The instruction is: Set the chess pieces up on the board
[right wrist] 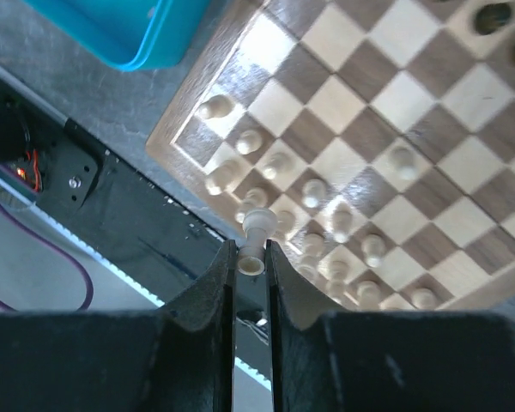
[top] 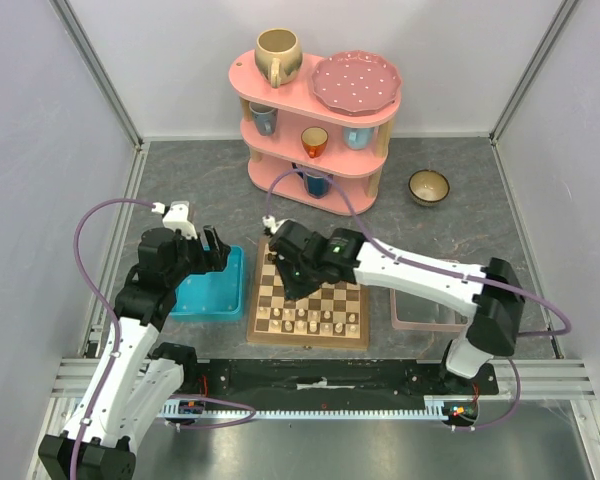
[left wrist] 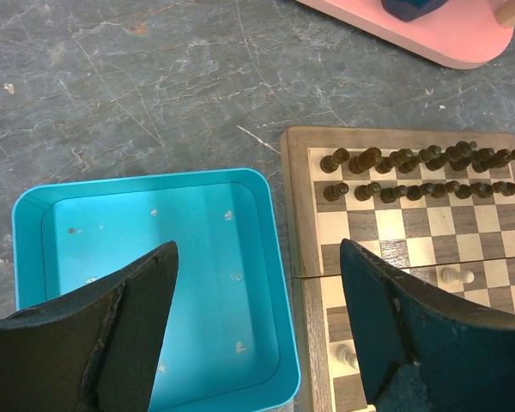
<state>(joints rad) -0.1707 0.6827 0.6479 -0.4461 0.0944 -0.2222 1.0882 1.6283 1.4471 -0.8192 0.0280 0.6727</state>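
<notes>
Pinching one pale chess piece (right wrist: pixel 255 230) in the nearly closed right gripper (right wrist: pixel 250 257), above the left side of the board (right wrist: pixel 352 94). Needs carrying nearward and down, probably, to join the other pale pieces (right wrist: pixel 313 193) along the near edge. Hovering the left gripper (left wrist: pixel 257 249), wide apart and empty, over the blue tray (left wrist: pixel 34 215).

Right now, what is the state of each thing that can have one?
Left jaws: open, empty.
Right jaws: shut on one pale cream wooden chess piece.
Square turquoise plastic tray: empty.
Checkered wooden chessboard: unfolded flat.
Dark brown wooden chessmen: standing in two rows.
Other pale pieces: on the board.
</notes>
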